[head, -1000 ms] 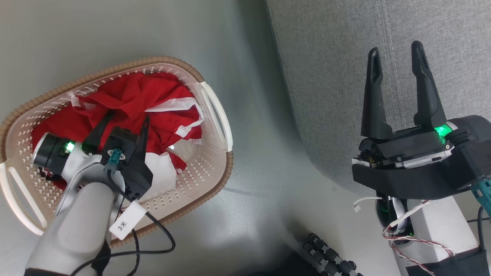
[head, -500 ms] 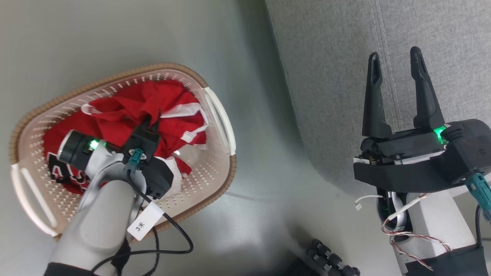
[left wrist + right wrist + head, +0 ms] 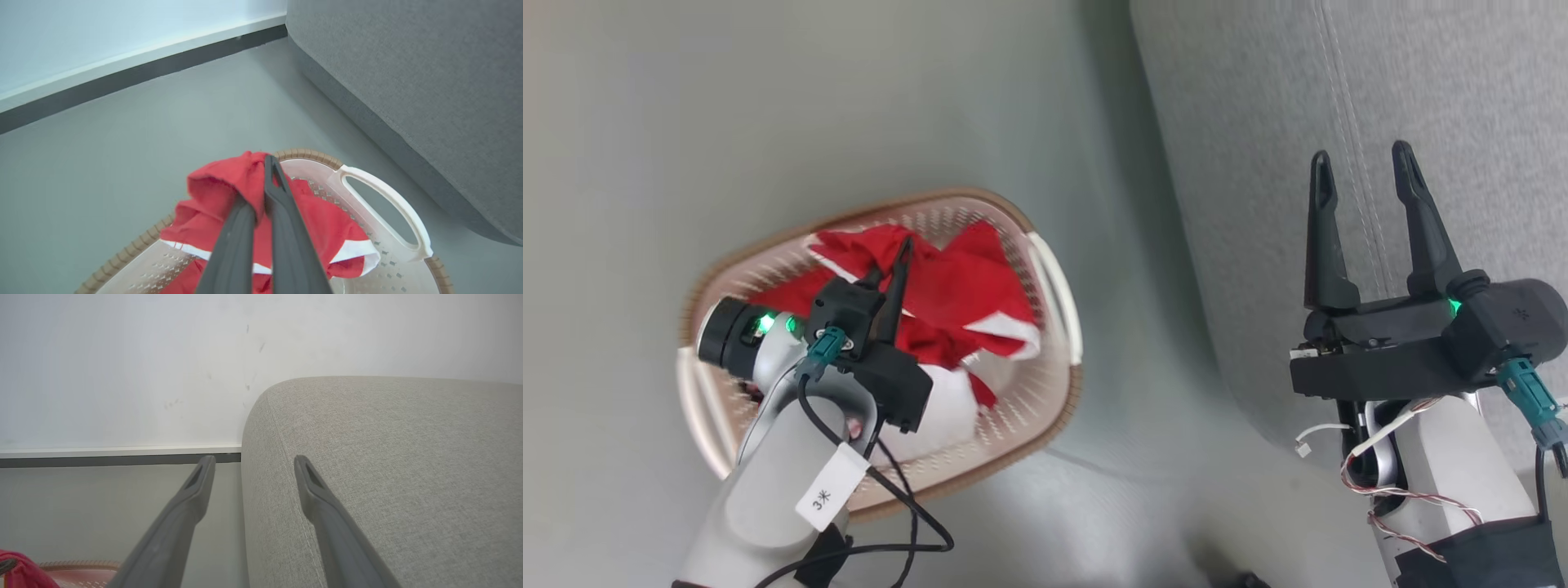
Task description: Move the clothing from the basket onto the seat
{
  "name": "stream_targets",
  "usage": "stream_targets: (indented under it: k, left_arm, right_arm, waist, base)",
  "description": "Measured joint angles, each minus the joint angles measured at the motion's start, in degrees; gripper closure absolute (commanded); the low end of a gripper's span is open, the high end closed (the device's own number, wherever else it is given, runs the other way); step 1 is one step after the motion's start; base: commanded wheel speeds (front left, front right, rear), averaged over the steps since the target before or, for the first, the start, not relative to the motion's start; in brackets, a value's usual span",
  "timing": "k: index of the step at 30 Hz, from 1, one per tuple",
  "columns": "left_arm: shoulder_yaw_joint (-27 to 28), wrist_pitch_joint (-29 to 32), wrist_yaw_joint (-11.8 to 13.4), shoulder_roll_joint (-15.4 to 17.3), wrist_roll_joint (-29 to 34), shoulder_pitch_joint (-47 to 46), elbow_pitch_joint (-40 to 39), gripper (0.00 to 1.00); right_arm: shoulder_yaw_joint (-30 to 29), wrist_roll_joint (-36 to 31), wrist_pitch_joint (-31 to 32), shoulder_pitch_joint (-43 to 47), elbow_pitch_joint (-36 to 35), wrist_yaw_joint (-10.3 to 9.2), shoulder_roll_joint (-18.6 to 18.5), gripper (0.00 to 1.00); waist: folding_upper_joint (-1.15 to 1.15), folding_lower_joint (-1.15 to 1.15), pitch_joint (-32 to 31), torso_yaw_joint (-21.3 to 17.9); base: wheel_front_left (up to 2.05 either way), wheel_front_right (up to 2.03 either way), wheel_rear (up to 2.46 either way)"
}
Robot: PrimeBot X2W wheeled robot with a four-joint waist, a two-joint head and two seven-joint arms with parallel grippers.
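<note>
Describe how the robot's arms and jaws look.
Both arms have pale grey forearms, black wrist housings with green lights, teal connectors and tapering dark jaws. The left arm carries a black cable and a white tag marked 3; the right arm trails red-and-white twisted wires.

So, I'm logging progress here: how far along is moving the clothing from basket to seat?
Done: nothing lies on the visible seat yet. In hand: the left gripper is shut on a red garment, bunched up over the basket. Left: carry it over, then fetch the remaining clothing. The right gripper is open.
</note>
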Motion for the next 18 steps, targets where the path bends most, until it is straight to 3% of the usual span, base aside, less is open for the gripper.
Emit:
stream_targets:
  k: [18]
  left_arm:
    - [-2.6,0.0,-3.0,-1.0,-2.2,-0.1,-10.0,1.00]
  right_arm:
    - [0.2,0.0,0.0,2.2,8.4,2.44,-0.6,0.00]
  waist:
    - [0.00,-0.01,-15.7,9.3]
  base:
    - [0.00,0.00,0.00]
